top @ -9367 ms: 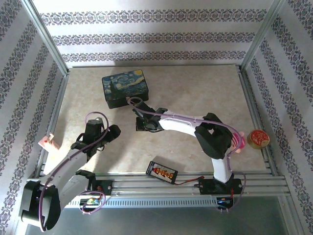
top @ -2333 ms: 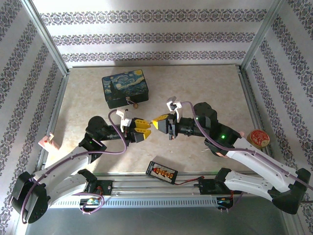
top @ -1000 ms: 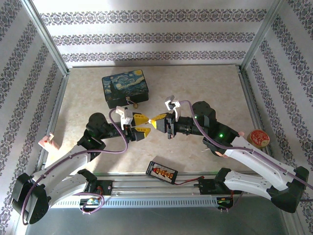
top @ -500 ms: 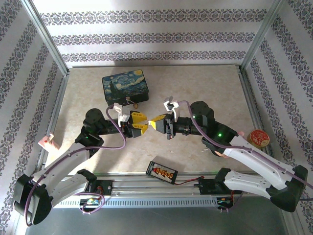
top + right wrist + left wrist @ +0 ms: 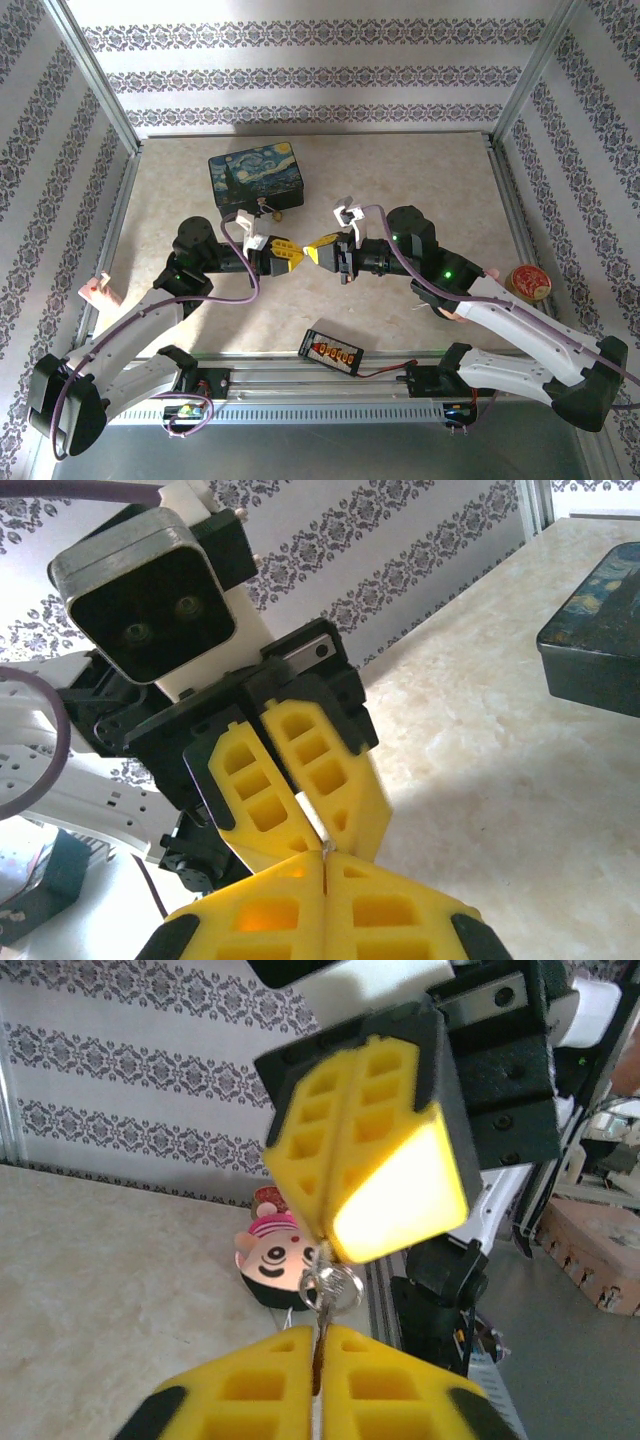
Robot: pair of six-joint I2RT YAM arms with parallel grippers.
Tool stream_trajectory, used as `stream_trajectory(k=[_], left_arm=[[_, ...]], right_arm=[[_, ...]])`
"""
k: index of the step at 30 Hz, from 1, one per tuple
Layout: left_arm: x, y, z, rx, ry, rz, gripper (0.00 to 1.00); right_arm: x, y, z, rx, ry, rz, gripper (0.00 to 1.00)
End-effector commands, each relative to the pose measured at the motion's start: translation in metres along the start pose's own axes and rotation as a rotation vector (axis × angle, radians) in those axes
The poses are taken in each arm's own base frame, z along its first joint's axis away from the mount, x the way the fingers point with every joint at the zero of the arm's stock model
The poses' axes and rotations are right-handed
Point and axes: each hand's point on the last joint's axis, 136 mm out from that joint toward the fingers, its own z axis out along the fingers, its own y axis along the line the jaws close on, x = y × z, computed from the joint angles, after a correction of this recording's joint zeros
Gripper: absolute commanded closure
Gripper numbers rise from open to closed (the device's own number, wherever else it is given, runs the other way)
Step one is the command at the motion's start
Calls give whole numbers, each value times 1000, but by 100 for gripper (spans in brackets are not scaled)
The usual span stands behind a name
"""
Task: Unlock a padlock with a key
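Observation:
Above the middle of the table my two grippers meet tip to tip. My right gripper (image 5: 312,251) is shut, and from its yellow fingertips (image 5: 322,1240) hangs the key (image 5: 328,1295) on a small metal ring. My left gripper (image 5: 297,254) is shut on the key's lower end, which disappears between its fingers (image 5: 260,1380). In the right wrist view a speck of the key's metal (image 5: 326,848) shows where the two pairs of tips touch. A tiny brass padlock (image 5: 266,209) appears to lie at the front edge of the dark blue painted box (image 5: 256,178).
A black strip with orange plugs (image 5: 331,351) lies by the near rail. A round gold-red tin (image 5: 527,283) sits at the right edge, a pink figure (image 5: 98,291) at the left edge. Patterned walls close in three sides.
My left gripper moved right to the right gripper's tips and went from open to shut, closing on the hanging key. The right gripper stayed shut but rose and turned.

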Motion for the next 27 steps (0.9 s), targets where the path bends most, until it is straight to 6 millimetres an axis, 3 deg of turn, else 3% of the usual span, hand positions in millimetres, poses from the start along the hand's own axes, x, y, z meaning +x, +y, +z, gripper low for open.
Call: stream_trajectory(k=[1,10,14,17,27], left_arm=[[-6,3,0,-5,5,11,100],[-11,14,-7,-124,-26,101,100],[-16,31,-21,-304,-66,216,100],[-15,40,-29,-392,-72,315,100],[9,77,-28,-515,253,452,100]], right_arm=[[-12,12,-3,-38,-24,-21,100],[-12,8,-2,-17,-24,-18,99],[-14,-8,-8,84,-31,-4,59],[-20,-24,-16,175,-55,29,51],[-19,-77,-24,351,-77,294,48]])
